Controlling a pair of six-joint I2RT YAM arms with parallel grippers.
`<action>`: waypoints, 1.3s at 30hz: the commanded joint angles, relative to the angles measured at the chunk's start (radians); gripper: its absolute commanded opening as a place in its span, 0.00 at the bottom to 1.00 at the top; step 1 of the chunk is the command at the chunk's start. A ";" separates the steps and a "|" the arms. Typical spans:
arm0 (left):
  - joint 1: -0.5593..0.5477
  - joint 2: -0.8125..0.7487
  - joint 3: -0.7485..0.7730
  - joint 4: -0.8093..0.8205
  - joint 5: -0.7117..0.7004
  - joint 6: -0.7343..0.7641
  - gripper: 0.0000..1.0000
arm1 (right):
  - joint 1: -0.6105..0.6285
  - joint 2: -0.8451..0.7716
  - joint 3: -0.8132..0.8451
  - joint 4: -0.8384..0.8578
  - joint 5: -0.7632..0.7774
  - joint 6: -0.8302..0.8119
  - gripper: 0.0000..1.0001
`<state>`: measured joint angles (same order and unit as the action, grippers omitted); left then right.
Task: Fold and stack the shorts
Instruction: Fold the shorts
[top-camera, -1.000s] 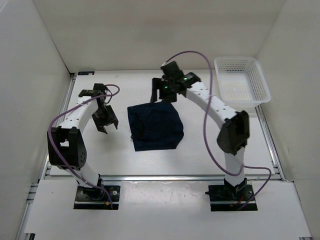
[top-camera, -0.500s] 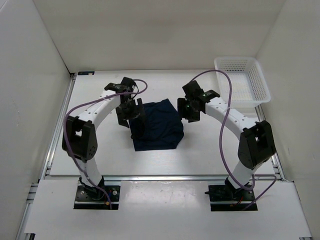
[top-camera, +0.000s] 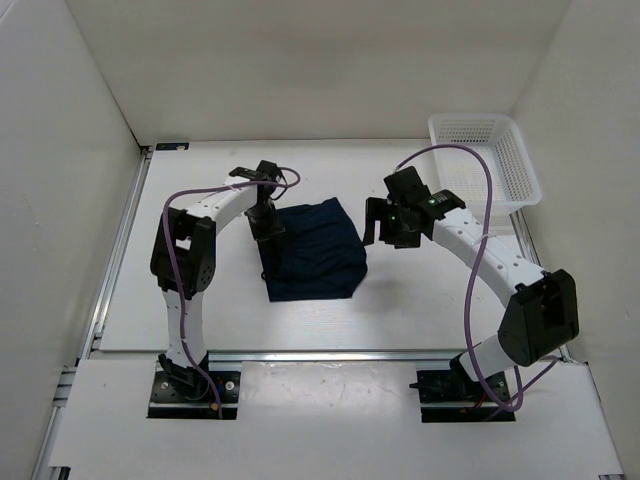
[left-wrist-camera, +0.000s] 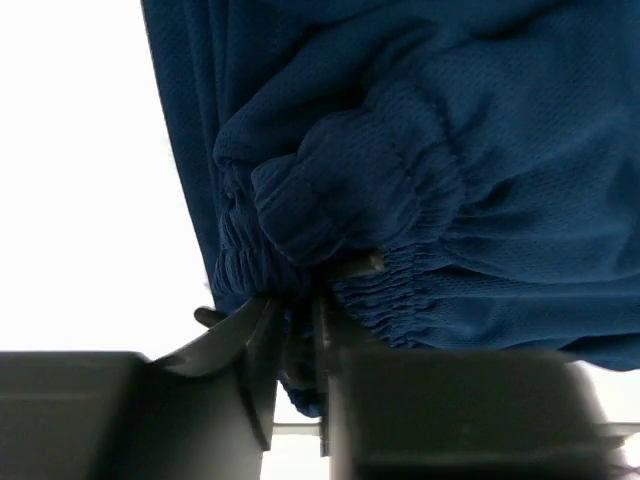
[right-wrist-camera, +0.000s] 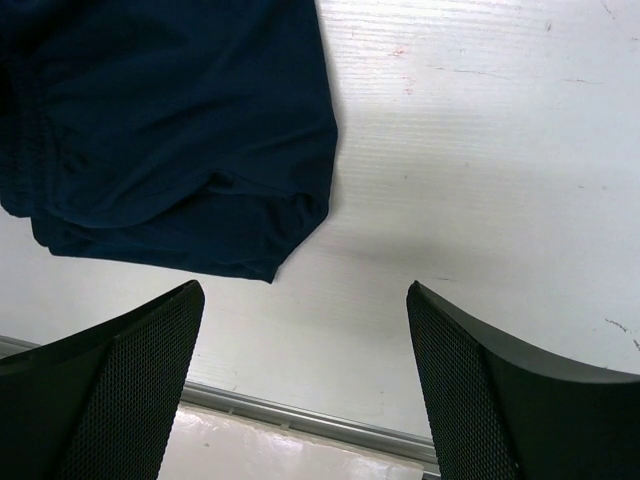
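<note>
At the near edge of the worktop (top-camera: 420, 300) both arm bases are bolted. Past them, about the middle of the worktop, the shorts (top-camera: 315, 255) are laid flat in a folded, roughly square bundle of dark navy fabric. The left tool (top-camera: 266, 224) is set down on the bundle's far left edge. In the left wrist view its jaws are seen drawn close together on the gathered elastic waistband, with a pinch of blue fabric held between them. The right tool (top-camera: 388, 230) is held just beside the right edge of the shorts, over bare worktop and apart from the fabric. Its mesh-faced fingers (right-wrist-camera: 120, 380) are spread wide with nothing between them. At the far right corner a white mesh basket (top-camera: 485, 160) is placed, well apart from the shorts.
</note>
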<state>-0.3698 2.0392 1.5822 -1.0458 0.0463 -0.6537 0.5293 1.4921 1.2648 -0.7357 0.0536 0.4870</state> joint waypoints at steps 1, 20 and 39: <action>-0.006 -0.034 0.042 0.021 -0.034 -0.001 0.27 | -0.006 -0.024 -0.005 -0.005 0.012 -0.016 0.87; -0.006 -0.055 0.171 -0.111 -0.132 0.061 0.24 | -0.034 -0.055 -0.005 -0.053 0.061 -0.053 0.87; 0.014 -0.719 0.061 -0.088 -0.336 0.074 0.99 | -0.054 -0.562 -0.191 -0.097 0.719 0.117 0.99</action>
<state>-0.3546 1.5513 1.7077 -1.1645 -0.1997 -0.5934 0.4805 1.0027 1.0916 -0.8085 0.5350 0.5484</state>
